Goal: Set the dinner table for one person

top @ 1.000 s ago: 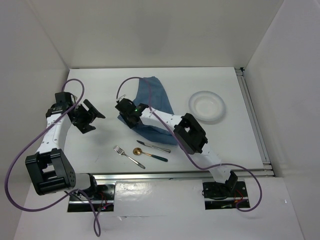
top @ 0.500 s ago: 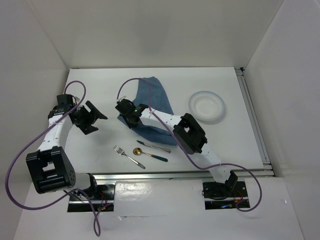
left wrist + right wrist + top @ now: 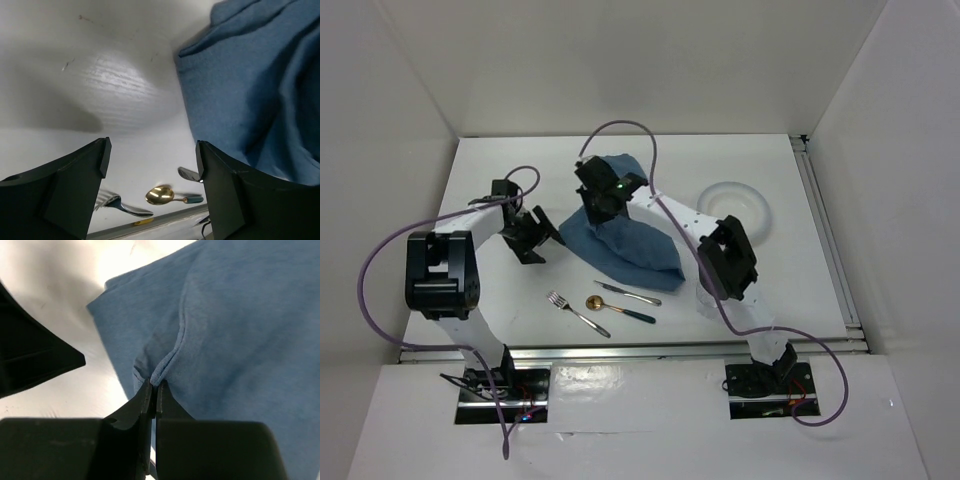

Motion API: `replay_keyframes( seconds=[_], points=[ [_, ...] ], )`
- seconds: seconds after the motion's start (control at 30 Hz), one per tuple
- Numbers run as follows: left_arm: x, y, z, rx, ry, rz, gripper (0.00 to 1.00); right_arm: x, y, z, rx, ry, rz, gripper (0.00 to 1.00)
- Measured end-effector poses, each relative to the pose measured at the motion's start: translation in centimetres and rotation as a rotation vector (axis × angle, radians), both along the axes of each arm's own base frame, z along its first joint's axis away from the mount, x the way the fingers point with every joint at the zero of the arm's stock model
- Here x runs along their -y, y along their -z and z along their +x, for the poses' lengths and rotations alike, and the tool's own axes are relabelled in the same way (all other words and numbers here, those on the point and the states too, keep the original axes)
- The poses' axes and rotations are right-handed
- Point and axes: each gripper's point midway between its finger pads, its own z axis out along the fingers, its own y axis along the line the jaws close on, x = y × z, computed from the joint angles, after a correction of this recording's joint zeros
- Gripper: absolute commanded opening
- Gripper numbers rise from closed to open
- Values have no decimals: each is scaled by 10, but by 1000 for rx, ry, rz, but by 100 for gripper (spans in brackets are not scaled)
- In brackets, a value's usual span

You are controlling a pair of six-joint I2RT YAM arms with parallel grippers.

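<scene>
Right gripper (image 3: 154, 386) is clamped on a raised fold of the blue placemat (image 3: 630, 245), bunched mid dinner table (image 3: 510, 170); left gripper (image 3: 151, 155), jaws apart, should take the corner beside it so both draw it flat.

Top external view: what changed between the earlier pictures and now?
The right gripper, shut on a fold of the blue cloth, moved toward the far side, pulling the fold along. The left gripper, open, swung in beside the cloth. The fork, spoon, knife and plate stayed put.
</scene>
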Motion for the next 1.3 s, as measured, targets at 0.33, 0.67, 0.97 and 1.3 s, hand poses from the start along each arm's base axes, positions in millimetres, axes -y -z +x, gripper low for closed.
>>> replay_keyframes(
  seconds=[0.33, 0.67, 0.97, 1.3],
  points=[
    [13, 20, 42, -44, -26, 69, 66, 54, -26, 7, -47, 101, 64, 0],
    [28, 27, 70, -36, -11, 115, 0, 100, -37, 15, -66, 172, 87, 0],
    [17, -7, 107, 22, -1, 142, 0, 174, -73, 64, -36, 309, 187, 0],
    [-72, -189, 129, 423, -142, 178, 0, 284, -173, 75, 150, 478, 324, 0]
  ],
)
